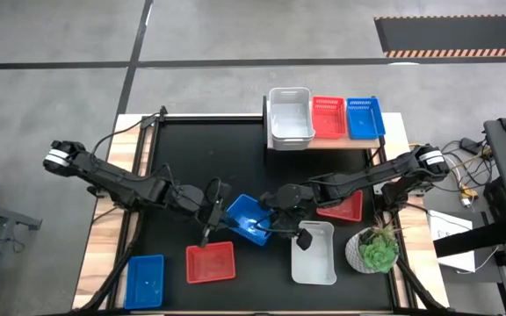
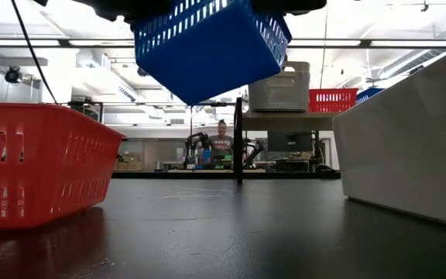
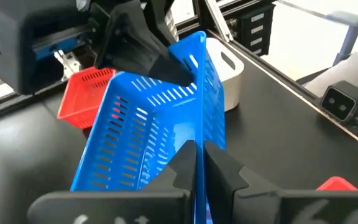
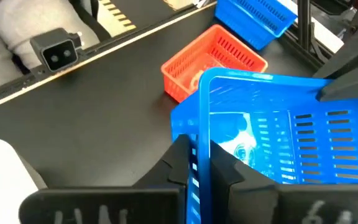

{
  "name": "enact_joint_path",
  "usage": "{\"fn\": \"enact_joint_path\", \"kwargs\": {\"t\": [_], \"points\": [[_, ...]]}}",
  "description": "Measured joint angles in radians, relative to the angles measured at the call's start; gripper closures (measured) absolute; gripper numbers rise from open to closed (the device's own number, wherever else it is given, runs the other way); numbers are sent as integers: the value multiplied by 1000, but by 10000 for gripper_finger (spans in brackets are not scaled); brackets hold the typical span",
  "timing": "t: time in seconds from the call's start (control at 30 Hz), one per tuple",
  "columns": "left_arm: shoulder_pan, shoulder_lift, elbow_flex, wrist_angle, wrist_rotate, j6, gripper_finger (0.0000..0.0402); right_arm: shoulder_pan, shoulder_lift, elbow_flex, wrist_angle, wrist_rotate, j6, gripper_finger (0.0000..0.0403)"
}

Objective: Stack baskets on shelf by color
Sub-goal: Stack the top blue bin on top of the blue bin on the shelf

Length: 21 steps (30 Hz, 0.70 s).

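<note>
So both tools are pinched shut on one blue slotted plastic basket (image 1: 249, 219), lifted tilted over mid-tabletop: left tool (image 3: 199, 163) on one rim, right tool (image 4: 197, 163) opposite. If they pull unevenly it could twist free and drop before reaching the light-wood shelf (image 1: 372, 140) at the far edge.

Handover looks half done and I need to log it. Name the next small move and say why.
Probably the left claw should open and let go. Both claws now pinch opposite walls of the raised blue basket, with the right claw shut on its rim. The shelf, with its blue basket, lies on the right arm's side.
</note>
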Motion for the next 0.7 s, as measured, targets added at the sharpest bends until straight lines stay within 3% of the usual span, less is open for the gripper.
{"fn": "enact_joint_path", "kwargs": {"t": [0.17, 0.5, 0.7], "points": [[0, -3, 0, 5, -2, 9, 387, 0, 0, 0, 3, -1, 1, 394], [0, -3, 0, 10, -4, 12, 273, -1, 0, 1, 12, 5, 36, 394], [0, -18, 0, -2, -4, 72, 237, -1, -1, 1, -7, 4, 84, 394]]}}
